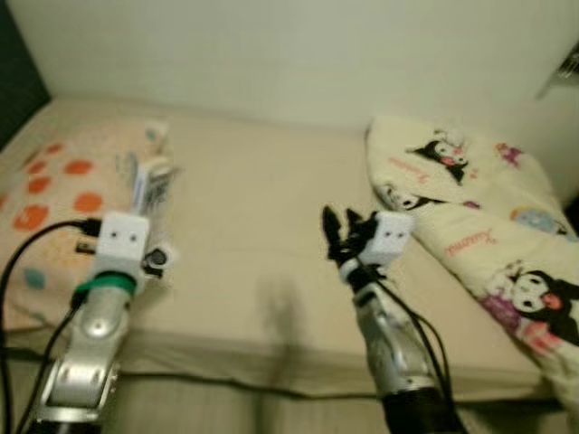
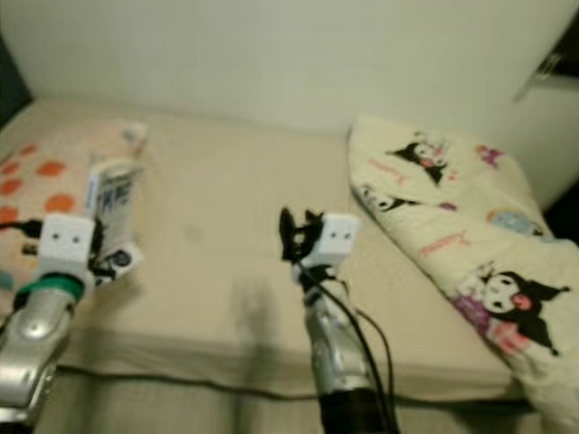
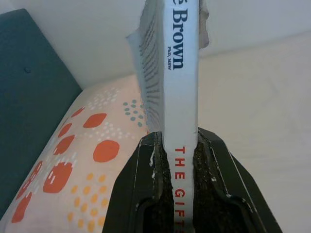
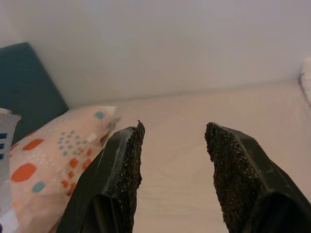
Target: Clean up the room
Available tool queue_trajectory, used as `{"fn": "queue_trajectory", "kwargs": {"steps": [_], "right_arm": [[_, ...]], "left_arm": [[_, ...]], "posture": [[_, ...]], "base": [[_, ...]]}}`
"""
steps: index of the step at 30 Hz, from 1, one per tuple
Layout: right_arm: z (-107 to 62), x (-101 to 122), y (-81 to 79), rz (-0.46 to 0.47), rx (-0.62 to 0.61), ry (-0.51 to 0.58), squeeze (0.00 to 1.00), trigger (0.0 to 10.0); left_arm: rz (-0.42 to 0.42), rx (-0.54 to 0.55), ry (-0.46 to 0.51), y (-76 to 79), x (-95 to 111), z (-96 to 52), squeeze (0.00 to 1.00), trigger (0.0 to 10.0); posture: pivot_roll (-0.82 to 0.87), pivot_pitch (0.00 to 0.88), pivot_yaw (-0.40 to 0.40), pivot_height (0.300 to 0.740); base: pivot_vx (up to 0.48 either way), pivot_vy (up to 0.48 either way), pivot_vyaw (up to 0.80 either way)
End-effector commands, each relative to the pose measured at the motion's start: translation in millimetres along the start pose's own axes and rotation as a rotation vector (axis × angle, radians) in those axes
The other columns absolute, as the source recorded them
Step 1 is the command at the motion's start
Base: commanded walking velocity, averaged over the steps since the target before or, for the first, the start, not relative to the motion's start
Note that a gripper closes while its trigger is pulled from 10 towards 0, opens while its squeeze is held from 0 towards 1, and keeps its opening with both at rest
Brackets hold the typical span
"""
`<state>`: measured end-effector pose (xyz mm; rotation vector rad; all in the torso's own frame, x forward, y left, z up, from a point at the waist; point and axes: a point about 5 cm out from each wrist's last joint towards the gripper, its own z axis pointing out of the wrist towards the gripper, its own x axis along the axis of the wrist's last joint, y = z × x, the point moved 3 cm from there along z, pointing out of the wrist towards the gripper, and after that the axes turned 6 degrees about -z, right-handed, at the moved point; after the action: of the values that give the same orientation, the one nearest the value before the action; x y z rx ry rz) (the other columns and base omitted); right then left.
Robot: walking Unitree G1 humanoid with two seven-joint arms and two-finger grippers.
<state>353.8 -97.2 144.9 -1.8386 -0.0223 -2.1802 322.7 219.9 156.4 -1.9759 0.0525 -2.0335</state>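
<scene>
One book (image 3: 175, 73), white-spined with dark blue and red lettering, pinched upright between the two rough black pads of the left gripper (image 3: 179, 165), pages fanning out beyond the fingertips. One bed (image 1: 262, 226) under both arms, smooth beige sheet. One pillow (image 4: 58, 155) past the left fingertips, soft peach cloth with orange and teal spots, beside a dark teal headboard (image 3: 29, 97). One cream quilt (image 1: 488, 226), printed with cartoon figures, rumpled off to the outer side of the right gripper (image 4: 172, 160). Right fingers spread wide, holding nothing, gritty pads facing over bare sheet.
</scene>
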Motion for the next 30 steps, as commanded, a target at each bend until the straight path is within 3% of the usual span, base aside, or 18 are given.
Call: {"fn": "queue_trajectory", "kwargs": {"steps": [1, 14, 30], "right_arm": [[-2.9, -3.3, 5.1, 0.0, -0.02, -0.015, 0.0, 10.0], [-3.7, -4.5, 5.4, 0.005, -0.024, -0.018, 0.0, 10.0], [-3.8, -4.9, 5.6, 0.006, -0.028, -0.023, 0.0, 10.0]], "left_arm": [[0.0, 0.003, 0.009, -0.1, 1.7, -0.5, 0.0, 10.0], [0.005, 0.003, 0.008, -0.2, 0.8, -0.8, 0.0, 10.0], [0.007, 0.002, 0.011, 0.1, 0.9, -1.6, 0.0, 10.0]], "posture": [[0.14, 0.002, 0.006, 0.74], [0.14, 0.004, 0.008, 0.74], [0.14, 0.012, 0.007, 0.74]], "base": [[0.244, 0.0, 0.0], [0.209, 0.0, 0.0], [0.33, 0.0, 0.0]]}}
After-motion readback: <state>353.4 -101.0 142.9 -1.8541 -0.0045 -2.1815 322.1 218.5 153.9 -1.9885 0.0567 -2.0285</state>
